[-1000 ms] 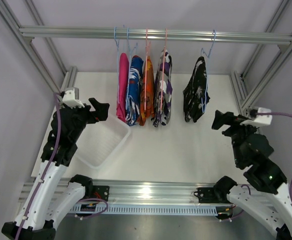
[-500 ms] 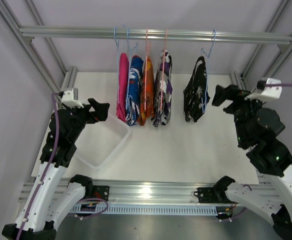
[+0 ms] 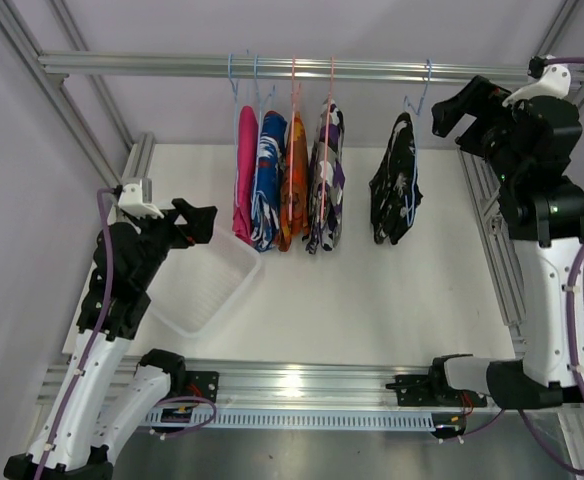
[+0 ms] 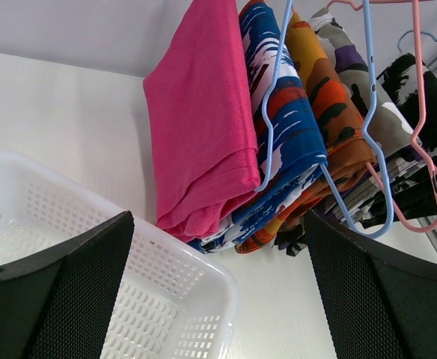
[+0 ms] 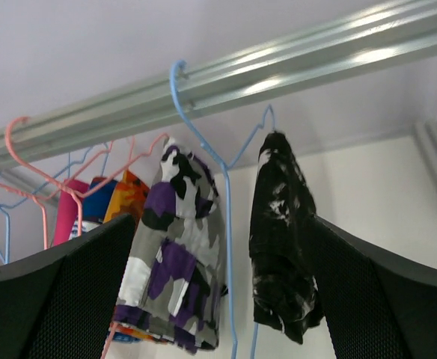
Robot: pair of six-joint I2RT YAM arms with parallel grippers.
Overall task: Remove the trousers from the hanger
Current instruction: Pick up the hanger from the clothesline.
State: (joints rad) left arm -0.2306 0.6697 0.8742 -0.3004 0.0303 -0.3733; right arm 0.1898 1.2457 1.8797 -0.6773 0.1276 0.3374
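Observation:
Five trousers hang folded on wire hangers from the rail (image 3: 172, 66): pink trousers (image 3: 245, 175), blue-white-red patterned trousers (image 3: 268, 180), orange trousers (image 3: 295, 180), purple-white patterned trousers (image 3: 327, 185) and, apart to the right, black speckled trousers (image 3: 394, 180) on a blue hanger (image 3: 417, 100). My right gripper (image 3: 459, 108) is open, raised near the rail just right of the black pair. Its wrist view shows the black trousers (image 5: 282, 232) and the blue hanger (image 5: 222, 194) ahead of the open fingers. My left gripper (image 3: 200, 222) is open, left of the pink trousers (image 4: 200, 127).
A white perforated basket (image 3: 207, 285) lies on the table below the left gripper, its corner under the pink and blue pairs. Aluminium frame posts (image 3: 517, 170) stand along both sides. Pink hangers (image 5: 46, 172) crowd the left group of garments.
My right arm has risen from table height up to the rail's right end, beside the black trousers' hanger. The left arm has hardly moved. Both grippers stay open.

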